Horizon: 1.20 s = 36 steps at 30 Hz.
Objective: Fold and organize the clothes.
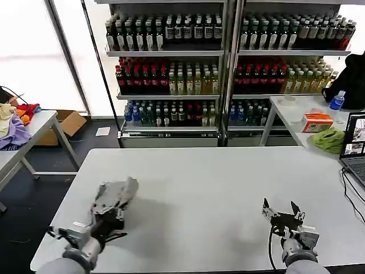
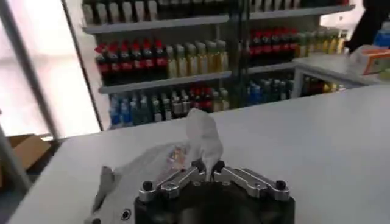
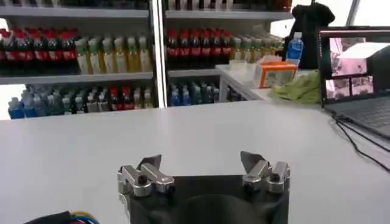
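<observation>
A: Head view first. Left hand low over the bench, near its left front edge, closed on a shirt.

B: Shirt bunched or flat?

A: Bunched. Crumpled light grey heap, gathered up at the fingers, leaning toward the shelves. Held above the bench just ahead of the hand.

B: Left wrist view?

A: Same hand, fingers pinched together on a fold of shirt. Fold stands up between the tips. Small coloured print beside it. Rest of the cloth trails off in the air above the bench.

B: Right side?

A: Right hand near the right front edge, fingers spread wide, holding nothing. Well apart from the shirt. Right wrist view agrees: hand splayed above bare bench.

B: Anything else around?

A: Laptop at the far right with cables running off it. Green cloth and an orange box on the bench behind. Pile of coloured garments on another bench at the left.
</observation>
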{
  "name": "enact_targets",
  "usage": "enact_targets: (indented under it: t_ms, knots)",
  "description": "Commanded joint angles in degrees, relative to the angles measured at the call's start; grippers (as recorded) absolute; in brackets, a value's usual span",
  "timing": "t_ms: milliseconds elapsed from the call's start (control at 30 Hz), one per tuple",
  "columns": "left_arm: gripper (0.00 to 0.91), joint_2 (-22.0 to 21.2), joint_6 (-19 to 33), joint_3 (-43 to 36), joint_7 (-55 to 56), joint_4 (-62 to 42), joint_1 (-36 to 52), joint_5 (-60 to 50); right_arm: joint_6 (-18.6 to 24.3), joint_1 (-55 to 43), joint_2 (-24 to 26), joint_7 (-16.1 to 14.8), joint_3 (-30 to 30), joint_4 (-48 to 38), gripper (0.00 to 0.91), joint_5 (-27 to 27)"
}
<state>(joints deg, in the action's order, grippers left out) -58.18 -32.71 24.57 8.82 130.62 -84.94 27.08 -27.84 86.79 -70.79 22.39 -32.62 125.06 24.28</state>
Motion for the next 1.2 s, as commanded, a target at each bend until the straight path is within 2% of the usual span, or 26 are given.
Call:
enact_targets:
  t_ms: [33,300,433,533,600,700,833,1067,1200]
  knots:
    - [0.907,-8.0,-0.4,-20.6,2.5,-11.1,10.9,-6.9,-0.2,0.6,-1.8,-0.1,-0.1,-0.6,0.907,-3.2]
    - [0.907,-5.8,-0.1,-16.6,1.3,-11.5,12.7,-1.7,-1.5,-1.2,-2.4,0.1,2.1,-0.1,0.907,-4.4]
    - [0.907,-7.5,2.3,-15.9,1.8,-9.5,13.4,4.6,-1.9,-2.0,-2.2,0.1,3.6,-0.3,0.907,-4.6]
    - [0.907,-8.6,2.4,-15.3,2.5,-6.8,13.6,9.2,-2.2,-2.6,-1.8,0.0,4.8,-0.2,0.907,-4.4]
    - [0.907,-8.6,2.3,-14.2,2.8,-4.7,13.1,10.7,-2.5,-3.2,-1.6,-0.1,5.6,0.0,0.907,-2.4]
    - [0.907,-6.9,1.8,-10.6,3.4,-3.0,12.1,11.1,-3.5,-4.2,-1.2,0.4,7.0,0.6,0.907,4.8]
    - [0.907,-0.6,-0.3,-4.3,4.9,-1.4,9.5,10.4,-5.5,-6.4,1.6,2.9,10.1,2.1,0.907,17.9]
    - [0.907,8.3,-0.5,3.6,4.6,-0.7,1.6,5.3,-5.5,-11.2,7.1,5.8,15.6,2.8,0.907,35.4]
    - [0.907,12.9,-0.5,6.7,4.2,0.0,-3.0,5.5,-5.5,-13.6,9.7,5.9,18.0,1.9,0.907,37.8]
